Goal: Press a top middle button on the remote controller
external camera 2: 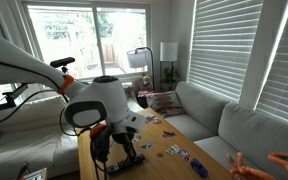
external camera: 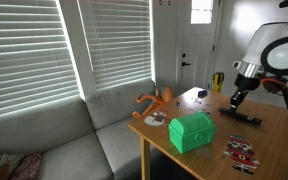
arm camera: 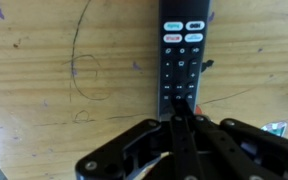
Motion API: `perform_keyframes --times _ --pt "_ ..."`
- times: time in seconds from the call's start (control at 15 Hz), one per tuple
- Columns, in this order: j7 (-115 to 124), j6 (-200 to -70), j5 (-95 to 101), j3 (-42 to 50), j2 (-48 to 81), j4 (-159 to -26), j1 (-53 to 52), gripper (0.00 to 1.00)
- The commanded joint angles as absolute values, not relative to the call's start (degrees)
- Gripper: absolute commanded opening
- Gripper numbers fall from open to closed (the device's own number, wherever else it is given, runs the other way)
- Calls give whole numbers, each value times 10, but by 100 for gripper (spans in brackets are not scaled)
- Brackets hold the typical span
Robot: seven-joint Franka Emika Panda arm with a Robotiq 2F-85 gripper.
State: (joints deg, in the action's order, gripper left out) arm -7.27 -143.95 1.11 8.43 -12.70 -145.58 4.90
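The remote controller (arm camera: 182,55) is a slim black bar with white and coloured buttons, lying flat on the wooden table. In the wrist view it runs from the top edge down to my gripper (arm camera: 182,112), whose fingers are pressed together with their tip over the remote's lower buttons. In an exterior view the remote (external camera: 244,117) lies near the table's far edge with my gripper (external camera: 236,101) just above one end. In the other exterior view the remote (external camera 2: 132,158) lies under the gripper (external camera 2: 122,150).
A green treasure-chest box (external camera: 191,131) stands near the table's edge. An orange toy (external camera: 156,98), a round item (external camera: 154,119) and printed cards (external camera: 241,150) lie around it. A grey sofa (external camera: 44,140) sits beside the table. Pen scribbles mark the wood (arm camera: 84,70).
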Motion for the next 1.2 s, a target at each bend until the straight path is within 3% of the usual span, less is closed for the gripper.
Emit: perform_keyframes --times 0.0,1.13 --pt "-91 -1453 -8 85 -120 -1454 46 0" --pt "-98 -1452 -10 81 -112 -1453 45 0"
